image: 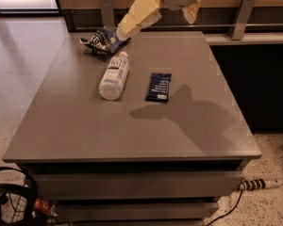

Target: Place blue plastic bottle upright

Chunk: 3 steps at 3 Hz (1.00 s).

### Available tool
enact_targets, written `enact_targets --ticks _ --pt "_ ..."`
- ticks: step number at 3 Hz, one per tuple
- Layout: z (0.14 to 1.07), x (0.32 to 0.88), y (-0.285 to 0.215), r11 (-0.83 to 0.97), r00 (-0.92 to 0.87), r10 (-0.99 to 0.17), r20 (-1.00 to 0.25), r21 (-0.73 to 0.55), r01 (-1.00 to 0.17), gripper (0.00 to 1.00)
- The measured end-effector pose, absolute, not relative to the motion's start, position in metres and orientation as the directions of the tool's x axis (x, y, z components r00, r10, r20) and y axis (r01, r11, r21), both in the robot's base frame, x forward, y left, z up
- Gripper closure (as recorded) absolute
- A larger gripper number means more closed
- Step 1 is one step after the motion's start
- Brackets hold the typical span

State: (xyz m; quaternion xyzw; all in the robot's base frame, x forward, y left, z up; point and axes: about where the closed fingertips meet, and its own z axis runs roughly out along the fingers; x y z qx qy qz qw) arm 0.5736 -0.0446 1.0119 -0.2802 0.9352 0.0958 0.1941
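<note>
The blue plastic bottle (pixel 114 75) lies on its side on the grey table (pixel 132 135), left of centre, white cap pointing to the far edge. My gripper (pixel 155 25) hangs above the table's far edge, behind the bottle. Its cream fingers stand apart and hold nothing. The longer finger (pixel 137 15) reaches down-left, its tip just above the snack bag and a short way beyond the bottle's cap. The gripper's shadow falls on the table to the right of the bottle.
A blue-and-white snack bag (pixel 103 40) lies at the far left of the table. A flat dark blue packet (pixel 159 86) lies right of the bottle. Two metal brackets (pixel 240 15) stand behind the table. A power strip (pixel 262 184) and a black basket (pixel 9 197) are on the floor.
</note>
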Motion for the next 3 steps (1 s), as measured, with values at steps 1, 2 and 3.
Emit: enact_targets --ticks 1,2,3 --pt "0.990 0.584 -0.025 0.890 -0.849 -0.395 -0.350 0.083 -0.448 0.00" --pt "0.952 0.603 -0.001 0.936 -0.928 -0.262 -0.263 0.164 -0.311 0.00" --pt "0.922 0.616 0.011 0.956 -0.968 -0.154 -0.196 0.220 -0.196 0.00"
